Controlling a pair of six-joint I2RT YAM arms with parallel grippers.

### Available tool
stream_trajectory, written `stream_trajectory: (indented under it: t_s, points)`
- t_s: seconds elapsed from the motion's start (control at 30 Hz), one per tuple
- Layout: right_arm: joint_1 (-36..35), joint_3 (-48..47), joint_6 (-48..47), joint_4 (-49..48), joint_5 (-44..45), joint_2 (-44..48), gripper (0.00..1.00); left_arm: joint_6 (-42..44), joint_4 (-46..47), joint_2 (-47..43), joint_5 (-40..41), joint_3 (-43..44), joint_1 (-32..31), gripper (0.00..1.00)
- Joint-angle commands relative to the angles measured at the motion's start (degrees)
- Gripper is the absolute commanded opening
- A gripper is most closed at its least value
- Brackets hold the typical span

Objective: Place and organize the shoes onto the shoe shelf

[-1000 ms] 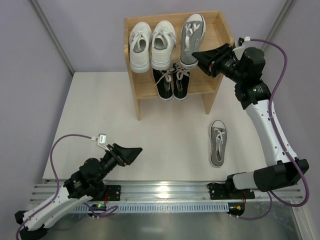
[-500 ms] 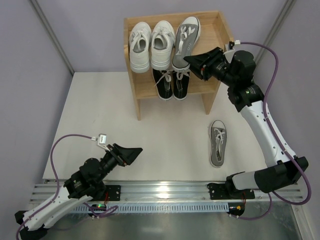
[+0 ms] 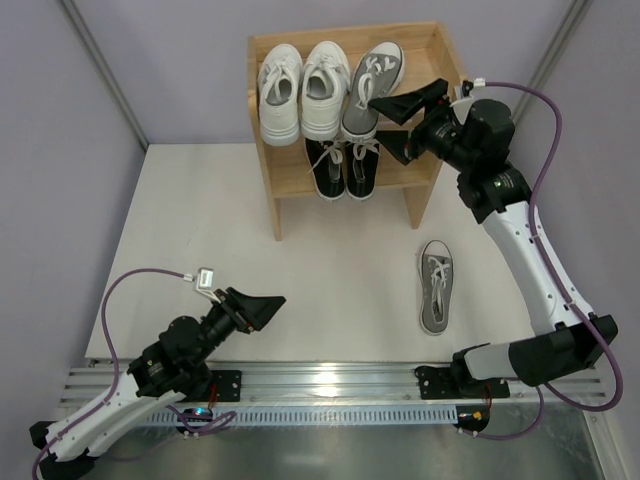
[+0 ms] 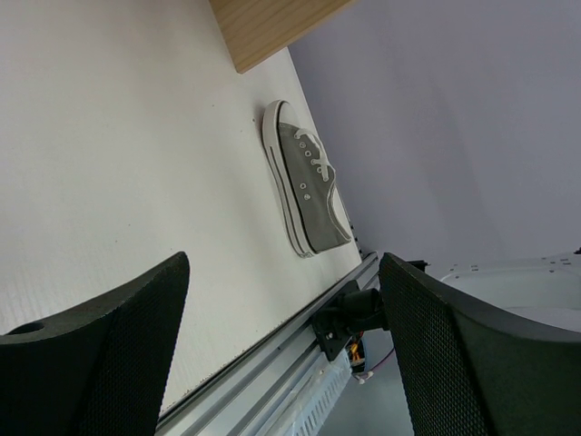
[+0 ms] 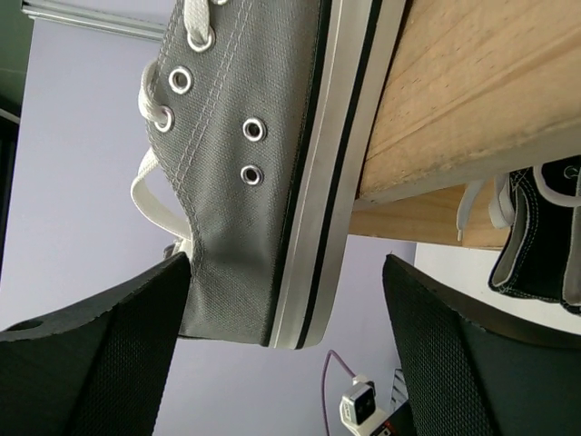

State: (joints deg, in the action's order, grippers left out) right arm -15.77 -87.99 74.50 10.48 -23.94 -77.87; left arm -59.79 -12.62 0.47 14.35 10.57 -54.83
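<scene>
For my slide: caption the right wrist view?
Open right gripper flanks a grey shoe at the shoe shelf edge, black shoe below.

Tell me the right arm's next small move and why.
Probably draw the right gripper straight back from the shoe shelf. Its jaws stand open at the heel of the grey shoe, which rests on the top tier beside the white pair. The other grey shoe lies on the table, not yet fetched.
</scene>
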Motion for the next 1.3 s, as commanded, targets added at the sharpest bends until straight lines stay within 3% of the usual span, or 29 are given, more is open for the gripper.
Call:
stream_trajectory:
  t_s: [0.0, 0.4, 0.6, 0.7, 0.8, 0.83, 0.9, 1.1, 1.27]
  points:
    - [1.61, -1.31, -0.85, -0.9, -0.04, 3.59, 0.87, -0.06, 2.51, -3.02, -0.46, 0.15, 0.07, 0.83]
    - [2.85, 6.51, -2.61, -1.69, -3.21, 12.56, 0.88, -0.06, 2.43, -2.93, 0.15, -0.02, 0.16, 0.83]
    - [-1.0, 9.32, -3.66, -1.96, 1.96, 14.5, 0.86, -0.24, 2.87, -2.93, 0.15, -0.2, 0.16, 0.83]
    - [-2.51, 8.89, -6.55, -1.61, 4.87, 14.94, 0.68, -0.15, 2.43, -2.93, 0.06, 0.24, 0.16, 0.83]
    - [-2.6, 8.01, -8.66, -0.99, 4.88, 14.32, 0.42, -0.06, 2.16, -2.93, -0.02, 0.33, 0.16, 0.83]
    - [-2.6, 7.05, -9.37, 0.06, 5.22, 14.15, 0.22, 0.02, 2.34, -2.93, -0.11, 0.33, 0.16, 0.83]
    - [-2.6, 6.08, -14.01, 4.43, 6.97, 15.19, 0.06, 0.11, 2.86, -2.93, -0.2, 0.42, 0.16, 0.81]
    - [-2.51, 2.13, -32.71, 12.45, 20.06, 18.8, 0.04, 0.46, 3.83, -2.49, -0.64, -0.46, 0.07, 0.79]
    - [-2.51, -14.55, -40.91, 19.39, 28.59, 9.6, 0.04, 0.55, 7.52, 1.09, -1.43, -0.64, 0.16, 0.78]
